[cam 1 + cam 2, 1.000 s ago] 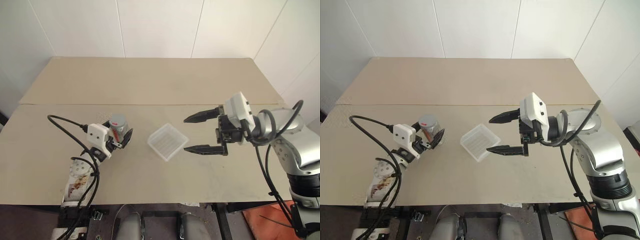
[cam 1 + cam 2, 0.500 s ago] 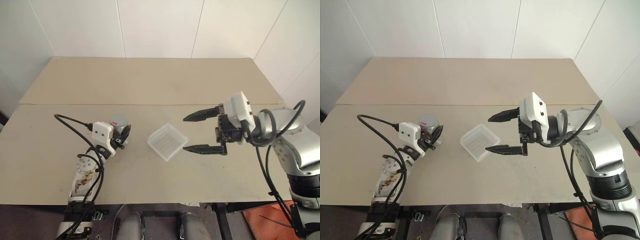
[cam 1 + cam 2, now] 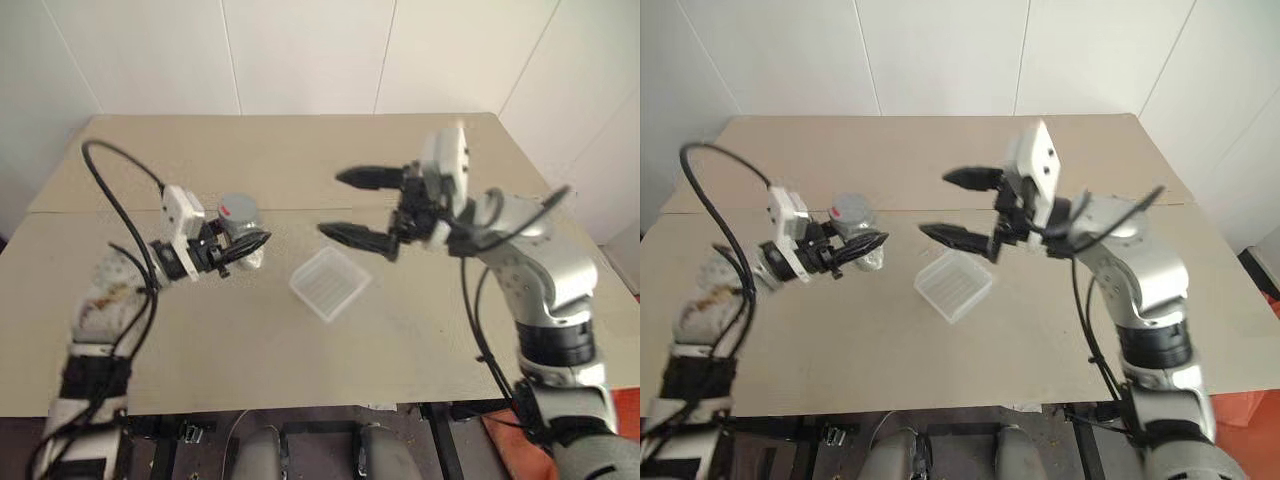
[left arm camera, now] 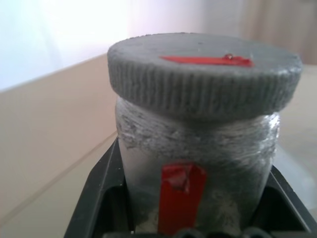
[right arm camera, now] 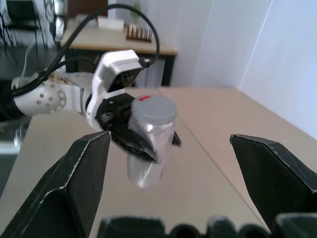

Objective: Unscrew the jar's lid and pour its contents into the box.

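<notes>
The jar [image 3: 243,232] stands upright, its long axis vertical, clamped around the upper middle of its body by the left end effector [image 3: 236,250] and lifted off the bench [image 3: 300,340]. The lid [image 4: 204,74] is screwed on, and the contents cannot be seen. The right end effector [image 3: 348,206], spread wide and empty, faces the jar from the right, level with it. The box [image 3: 330,283] lies empty between them.

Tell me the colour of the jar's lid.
Grey lid with a red mark; left wrist view.

jar [image 4: 198,163] base cut off in left wrist view; contents unseen behind scuffed see-through wall, lid [image 4: 203,74] on
</notes>
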Controlling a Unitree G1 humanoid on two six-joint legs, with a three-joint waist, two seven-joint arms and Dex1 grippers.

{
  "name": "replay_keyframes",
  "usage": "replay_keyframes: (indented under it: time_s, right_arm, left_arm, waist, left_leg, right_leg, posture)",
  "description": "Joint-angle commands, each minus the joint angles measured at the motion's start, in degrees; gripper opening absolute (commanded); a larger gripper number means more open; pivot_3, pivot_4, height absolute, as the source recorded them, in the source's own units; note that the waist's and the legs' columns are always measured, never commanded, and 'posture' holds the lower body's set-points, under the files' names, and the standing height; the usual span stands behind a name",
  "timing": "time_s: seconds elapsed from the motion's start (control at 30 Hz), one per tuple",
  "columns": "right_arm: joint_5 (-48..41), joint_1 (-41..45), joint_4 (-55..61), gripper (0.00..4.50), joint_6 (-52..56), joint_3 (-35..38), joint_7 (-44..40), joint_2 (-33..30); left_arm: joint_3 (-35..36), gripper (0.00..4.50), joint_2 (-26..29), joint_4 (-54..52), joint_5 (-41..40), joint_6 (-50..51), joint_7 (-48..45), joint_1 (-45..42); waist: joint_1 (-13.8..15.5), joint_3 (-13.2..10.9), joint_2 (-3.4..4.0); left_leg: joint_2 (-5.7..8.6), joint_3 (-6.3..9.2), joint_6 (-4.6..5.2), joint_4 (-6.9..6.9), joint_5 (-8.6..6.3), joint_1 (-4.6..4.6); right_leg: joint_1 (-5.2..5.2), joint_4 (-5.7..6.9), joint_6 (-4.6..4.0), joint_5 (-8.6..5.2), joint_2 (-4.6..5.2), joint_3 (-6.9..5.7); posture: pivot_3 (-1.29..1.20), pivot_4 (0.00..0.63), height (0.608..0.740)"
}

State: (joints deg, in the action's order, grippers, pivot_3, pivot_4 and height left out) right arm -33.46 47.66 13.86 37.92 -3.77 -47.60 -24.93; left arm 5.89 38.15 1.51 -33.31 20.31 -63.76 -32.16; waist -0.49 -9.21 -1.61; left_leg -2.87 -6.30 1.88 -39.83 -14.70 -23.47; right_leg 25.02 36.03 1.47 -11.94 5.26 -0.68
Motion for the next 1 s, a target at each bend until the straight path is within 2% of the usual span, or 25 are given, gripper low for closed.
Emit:
replay_keyframes:
  time_s: [0.03,0.2,0.37,0.57,0.87,1.0]
  right_arm:
    - [-0.1,3.9,-1.6,4.50,3.9,-0.6,4.1,2.6]
    - [-0.4,6.1,-2.2,4.50,6.7,-1.0,6.6,5.2]
    - [-0.1,7.1,-2.4,4.50,7.7,-2.0,7.2,6.2]
    - [1.3,7.8,-3.9,4.50,8.2,-3.3,8.0,7.2]
    - [1.7,8.5,-6.2,4.50,7.5,-3.1,8.3,8.5]
    - [1.5,8.4,-6.3,3.62,6.9,-2.9,7.3,8.6]
  left_arm:
    - [-2.7,1.98,0.2,6.3,-0.8,-0.2,-10.1,-6.3]
    - [-5.0,1.98,-4.0,15.2,0.4,-0.7,-14.4,-13.8]
    - [-6.6,1.98,-7.2,19.6,2.9,-3.7,-17.4,-17.0]
    - [-6.8,1.98,-9.0,21.1,4.4,-5.6,-19.3,-18.2]
    - [-6.4,1.98,-8.9,20.9,5.2,-6.1,-20.5,-18.0]
    - [-6.4,1.98,-8.7,20.7,5.6,-6.4,-20.7,-17.7]
  waist:
    - [0.2,0.0,0.00]
    - [0.4,0.0,0.00]
    - [0.2,0.0,0.00]
    - [-0.3,0.0,0.00]
    - [-0.3,0.0,0.01]
    - [-0.3,0.0,0.00]
  left_leg:
    - [0.02,-0.01,0.01,0.00,-0.01,-0.02]
    - [0.03,0.02,0.05,-0.03,-0.02,-0.29]
    - [0.04,0.02,0.04,-0.04,-0.01,-0.40]
    - [0.03,0.05,0.05,-0.04,-0.02,-0.39]
    - [0.02,0.06,0.06,-0.04,-0.02,-0.40]
    - [0.02,0.06,0.07,-0.04,-0.02,-0.40]
  right_leg:
    - [-0.01,-0.01,0.01,-0.01,0.01,-0.01]
    - [0.05,0.05,0.03,0.01,-0.01,-0.10]
    - [0.12,0.01,0.07,0.01,-0.02,-0.09]
    - [0.14,0.05,0.08,0.01,-0.02,-0.09]
    - [0.15,0.06,0.08,0.01,-0.02,-0.08]
    - [0.15,0.06,0.08,0.01,-0.02,-0.08]
  posture:
    - [0.00,0.150,0.740]
    - [0.00,0.150,0.740]
    - [0.00,0.150,0.740]
    - [0.00,0.150,0.740]
    - [0.00,0.150,0.740]
    - [0.00,0.150,0.740]
